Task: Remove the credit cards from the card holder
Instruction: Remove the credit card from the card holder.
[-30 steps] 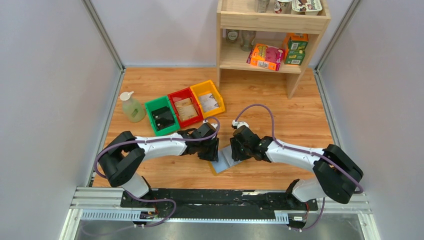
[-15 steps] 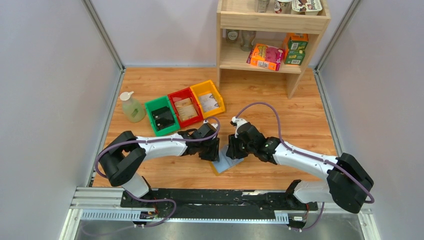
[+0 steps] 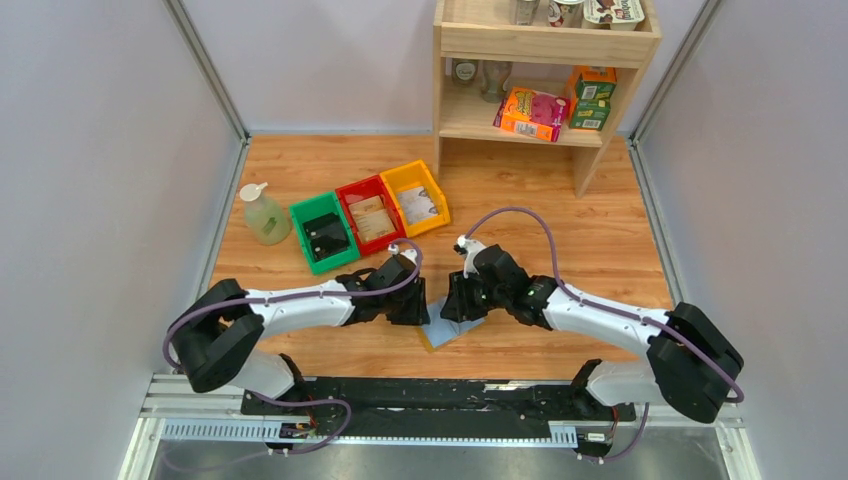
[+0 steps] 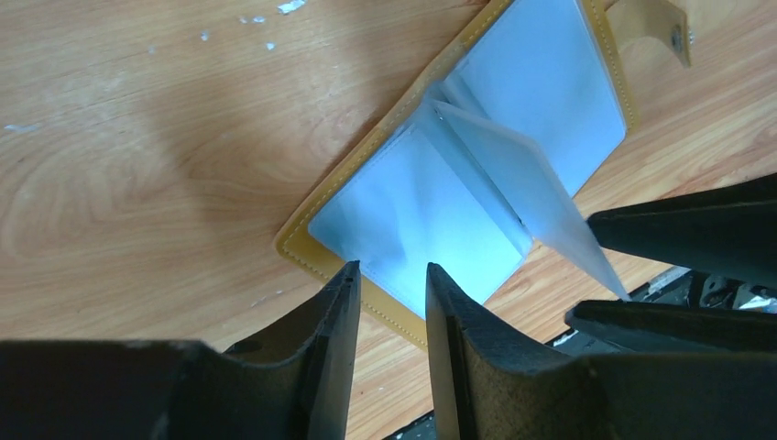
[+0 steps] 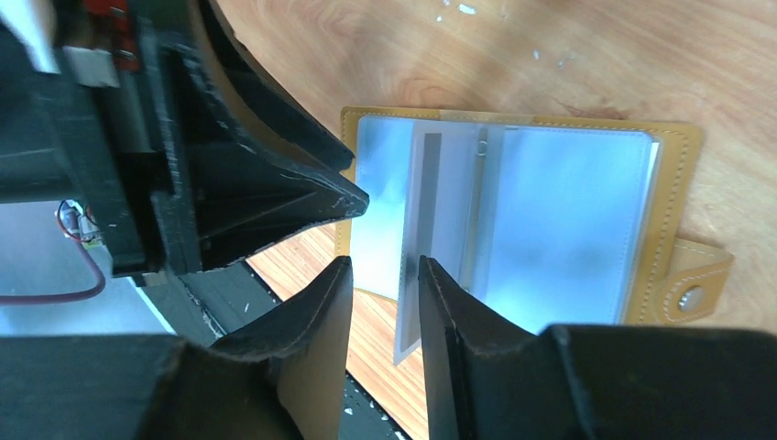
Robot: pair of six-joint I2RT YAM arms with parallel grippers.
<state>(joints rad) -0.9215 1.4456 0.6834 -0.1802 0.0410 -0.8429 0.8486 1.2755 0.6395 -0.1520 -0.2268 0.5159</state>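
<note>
The card holder lies open on the wooden table, mustard-yellow with pale blue-grey pockets. A whitish credit card with a dark stripe sticks out past the holder's near edge, and it also shows as a raised pale leaf. My right gripper is open, its fingers either side of that card's free end without pinching it. My left gripper is open just above the holder's other half, nothing between its fingers. The two grippers face each other closely.
Green, red and yellow bins sit at the back left beside a soap bottle. A wooden shelf with boxes stands at the back. The table's near edge and a black rail lie just below the holder.
My right gripper has moved left over the holder onto the card. The left arm has drawn back and lower, its gripper staying at the holder's left side.
</note>
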